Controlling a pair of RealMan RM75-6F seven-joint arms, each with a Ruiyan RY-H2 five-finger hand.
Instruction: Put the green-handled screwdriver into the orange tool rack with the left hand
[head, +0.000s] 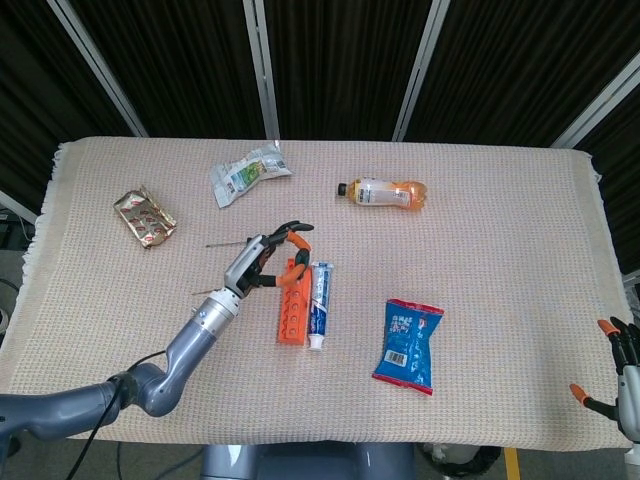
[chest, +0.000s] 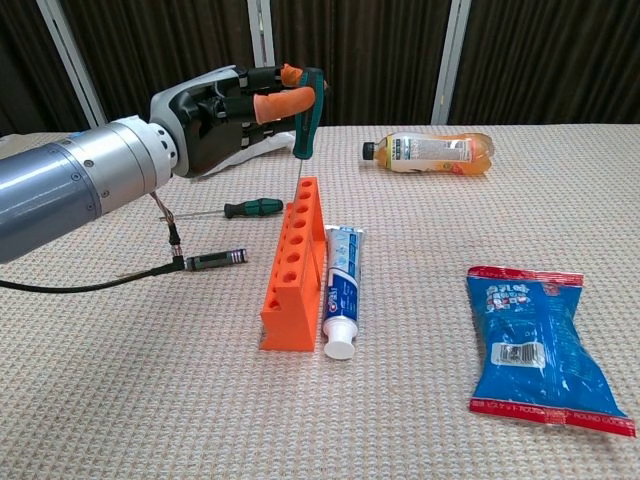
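My left hand (chest: 225, 110) (head: 258, 262) pinches a green-handled screwdriver (chest: 307, 108) near the top of its handle, holding it almost upright. Its thin shaft points down and its tip sits at the top of the far end of the orange tool rack (chest: 294, 262) (head: 291, 302). I cannot tell whether the tip is inside a hole. The rack lies lengthwise on the cloth with its row of holes facing up. My right hand (head: 624, 372) hangs off the table's front right corner, fingers apart and holding nothing.
A second green-handled screwdriver (chest: 250, 208) and a dark pen-like tool (chest: 214, 259) lie left of the rack. A toothpaste tube (chest: 340, 288) lies against the rack's right side. Further off are a blue snack bag (chest: 535, 345), an orange drink bottle (chest: 430, 152), a white packet (head: 248, 172) and a gold packet (head: 145, 217).
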